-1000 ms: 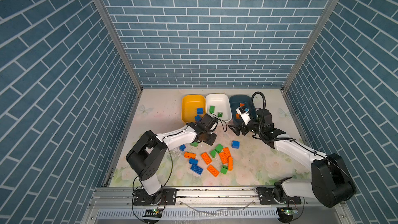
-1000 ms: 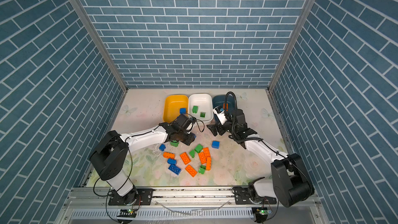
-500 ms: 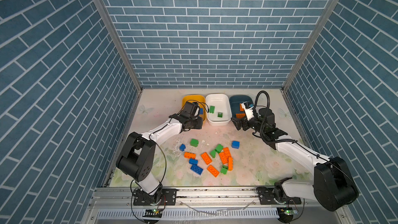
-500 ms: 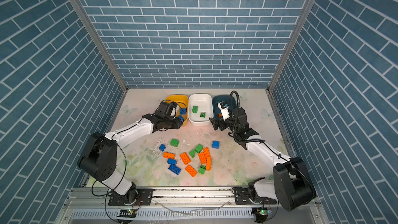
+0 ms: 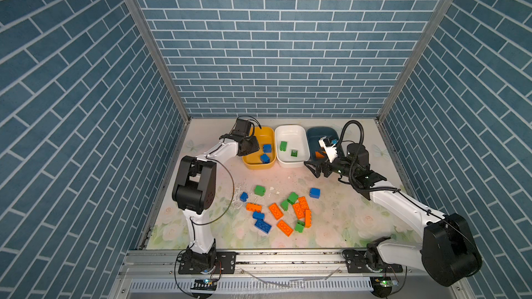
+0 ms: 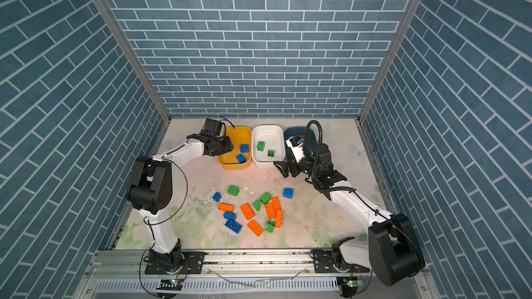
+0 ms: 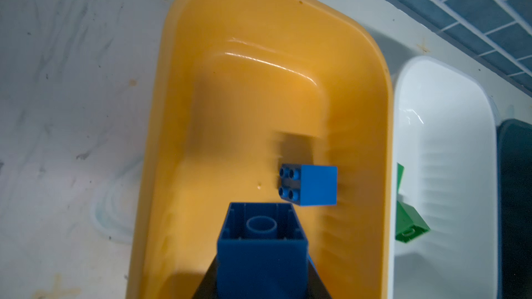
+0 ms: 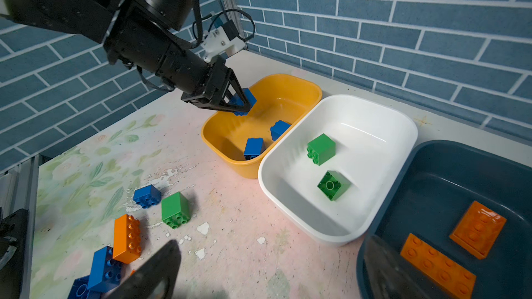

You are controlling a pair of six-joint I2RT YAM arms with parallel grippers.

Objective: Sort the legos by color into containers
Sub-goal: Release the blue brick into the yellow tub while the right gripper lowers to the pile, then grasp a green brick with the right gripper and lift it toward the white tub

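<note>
My left gripper (image 5: 251, 147) is shut on a blue lego (image 7: 260, 254) and hangs over the yellow container (image 5: 259, 165), which holds two blue legos (image 8: 253, 148). The white container (image 5: 291, 164) holds two green legos (image 8: 321, 149). Two flat orange legos (image 8: 478, 228) lie in the dark teal container (image 8: 431, 162). My right gripper (image 5: 315, 168) stands open and empty over bare table, in front of the white and teal containers. Several loose blue, green and orange legos (image 5: 275, 211) lie mid-table.
The containers stand in a row against the back wall. A lone blue brick (image 5: 314, 193) sits right of the pile, and a green brick (image 5: 260, 190) and a small blue one (image 5: 243, 196) sit left of it. Brick-patterned walls close in both sides.
My left gripper has carried the blue lego from the pile up and back to above the yellow container. The right arm has hardly moved.
</note>
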